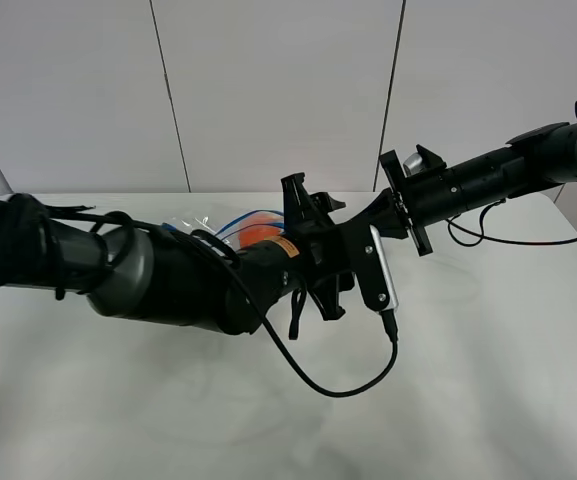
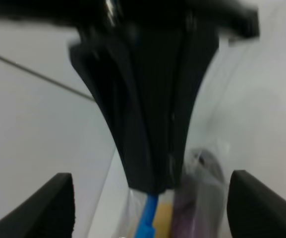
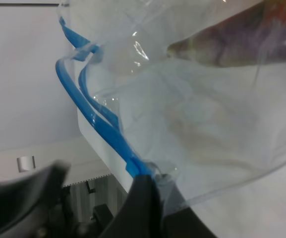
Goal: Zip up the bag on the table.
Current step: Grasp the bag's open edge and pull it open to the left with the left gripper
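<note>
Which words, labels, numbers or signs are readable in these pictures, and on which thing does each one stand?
No text can be read in any view.
The orange sticker on the left arm: it may carry print, but it is too small and blurred to read.
The bag: no print shows on its clear plastic or on its blue zipper strip.

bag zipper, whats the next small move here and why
Probably close the left gripper on the blue zipper strip beside where the right gripper pinches it. The right gripper is shut on the strip, the left fingers stand open on either side, and further along the bag has its two blue tracks apart. Anchoring first should let the right slide along without dragging the bag.
</note>
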Motion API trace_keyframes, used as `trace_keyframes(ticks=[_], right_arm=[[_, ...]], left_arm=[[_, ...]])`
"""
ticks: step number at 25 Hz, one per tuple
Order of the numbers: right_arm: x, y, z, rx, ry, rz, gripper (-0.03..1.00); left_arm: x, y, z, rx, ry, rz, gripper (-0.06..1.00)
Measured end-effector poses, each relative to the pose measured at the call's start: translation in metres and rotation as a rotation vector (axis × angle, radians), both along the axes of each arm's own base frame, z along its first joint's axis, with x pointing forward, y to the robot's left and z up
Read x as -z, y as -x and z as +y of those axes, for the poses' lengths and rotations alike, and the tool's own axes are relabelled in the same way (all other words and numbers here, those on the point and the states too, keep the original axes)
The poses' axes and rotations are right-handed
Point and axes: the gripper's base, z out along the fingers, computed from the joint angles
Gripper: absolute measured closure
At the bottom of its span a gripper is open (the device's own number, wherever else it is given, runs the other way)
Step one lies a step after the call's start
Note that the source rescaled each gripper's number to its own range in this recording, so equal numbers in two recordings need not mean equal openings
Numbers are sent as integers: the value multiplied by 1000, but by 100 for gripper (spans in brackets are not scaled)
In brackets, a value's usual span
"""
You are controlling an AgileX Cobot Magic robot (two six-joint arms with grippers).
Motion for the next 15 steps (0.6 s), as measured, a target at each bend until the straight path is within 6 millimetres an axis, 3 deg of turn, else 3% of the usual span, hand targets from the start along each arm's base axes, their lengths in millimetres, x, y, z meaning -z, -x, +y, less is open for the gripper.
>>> trace_keyframes(ticks=[11,15], right_arm=[[0,0,0,5,-3,5,97],[-1,-1,0,16,-12,4,97]], left_arm=[[3,-4,-1,-3,9,-96,27],[4,-6,1,-18,10,-81,47]])
